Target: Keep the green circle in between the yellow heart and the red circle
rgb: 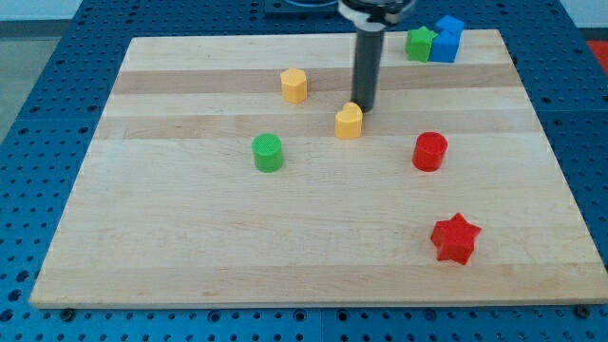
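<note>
One green circle (268, 152) lies at eight o'clock from our bare tip (365, 106), which holds nothing, touching the yellow heart (349, 121).

i have one view, raised off the board's (285, 247) near edge, looking down toward its far edge.

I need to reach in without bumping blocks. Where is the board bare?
Bare: the view's left edge and bottom-left, below the green circle. Also between red circle and red star. Crowded: centre, where my tip touches the yellow heart, and the top-right corner.
</note>
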{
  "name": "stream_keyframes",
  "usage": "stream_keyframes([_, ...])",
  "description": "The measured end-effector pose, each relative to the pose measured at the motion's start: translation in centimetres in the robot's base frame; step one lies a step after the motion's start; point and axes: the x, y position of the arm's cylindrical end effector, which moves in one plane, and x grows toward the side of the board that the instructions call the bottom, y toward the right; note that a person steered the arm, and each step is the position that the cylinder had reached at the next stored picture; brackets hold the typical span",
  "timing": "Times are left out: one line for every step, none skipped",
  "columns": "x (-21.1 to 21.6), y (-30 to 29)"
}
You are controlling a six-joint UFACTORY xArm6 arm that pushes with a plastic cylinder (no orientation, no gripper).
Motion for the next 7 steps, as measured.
stream_keyframes([0.1,-4.6])
stream_keyframes([0.4,-9.9])
stream_keyframes([2.4,-14.1])
stream_keyframes([7.2,-14.8])
stream_keyframes([9.4,-13.9])
stream_keyframes([9.4,-11.0])
stream_keyframes([9.4,-7.4])
